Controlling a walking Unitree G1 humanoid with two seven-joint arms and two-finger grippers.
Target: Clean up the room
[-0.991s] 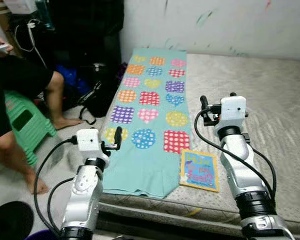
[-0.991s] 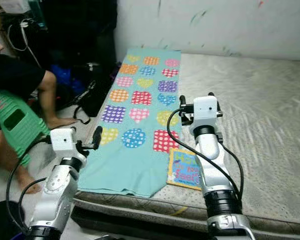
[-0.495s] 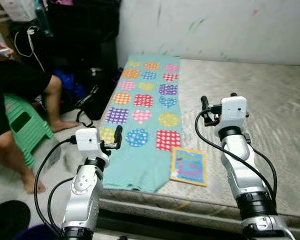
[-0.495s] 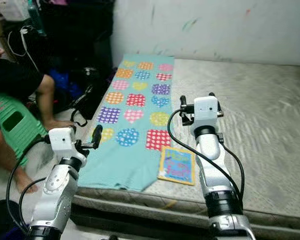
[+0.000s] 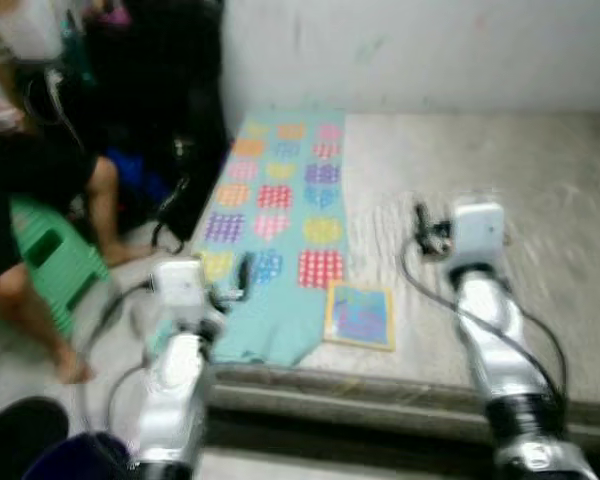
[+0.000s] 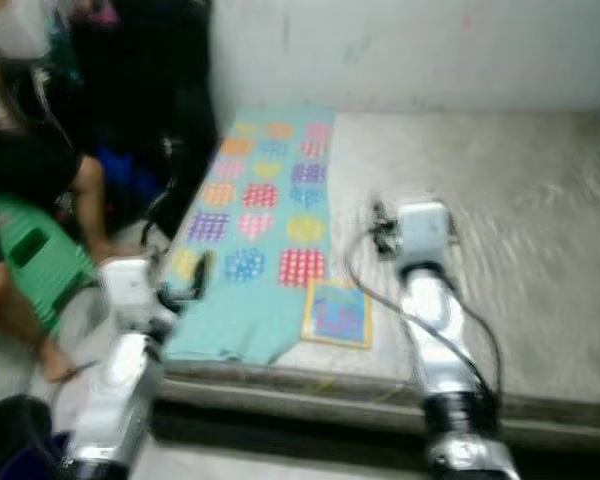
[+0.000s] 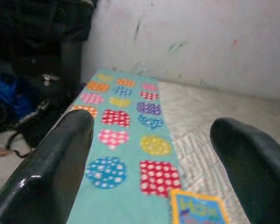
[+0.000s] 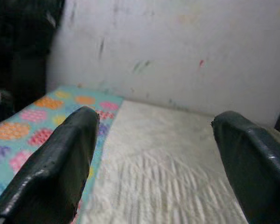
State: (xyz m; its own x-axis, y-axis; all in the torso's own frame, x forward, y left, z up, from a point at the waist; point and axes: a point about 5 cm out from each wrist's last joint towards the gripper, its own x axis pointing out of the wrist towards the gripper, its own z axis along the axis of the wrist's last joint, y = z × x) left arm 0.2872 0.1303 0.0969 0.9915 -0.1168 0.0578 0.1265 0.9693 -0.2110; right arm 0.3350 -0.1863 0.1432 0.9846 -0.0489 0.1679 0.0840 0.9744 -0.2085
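Note:
A teal cloth (image 5: 280,215) patterned with coloured dotted hearts and circles lies along the left side of a grey mattress (image 5: 500,180), its near end stopping at the edge. A small picture book (image 5: 361,317) with a yellow border rests beside the cloth's near corner, also seen as the book (image 7: 196,207) in the left wrist view. My left gripper (image 5: 242,275) hovers open over the cloth's near left edge, holding nothing. My right gripper (image 5: 423,222) stands open above the bare mattress, to the right of the cloth.
A person (image 5: 30,190) sits on a green stool (image 5: 50,260) at the left, feet on the floor. Dark bags (image 5: 170,180) and clutter fill the gap between stool and mattress. A marked white wall (image 5: 430,50) runs behind the bed. A dark round object (image 5: 20,430) sits near my left foot.
The whole picture has shifted and blurred, so the camera has moved back and the mattress's front edge shows more. Both grippers keep their pose and stay open.

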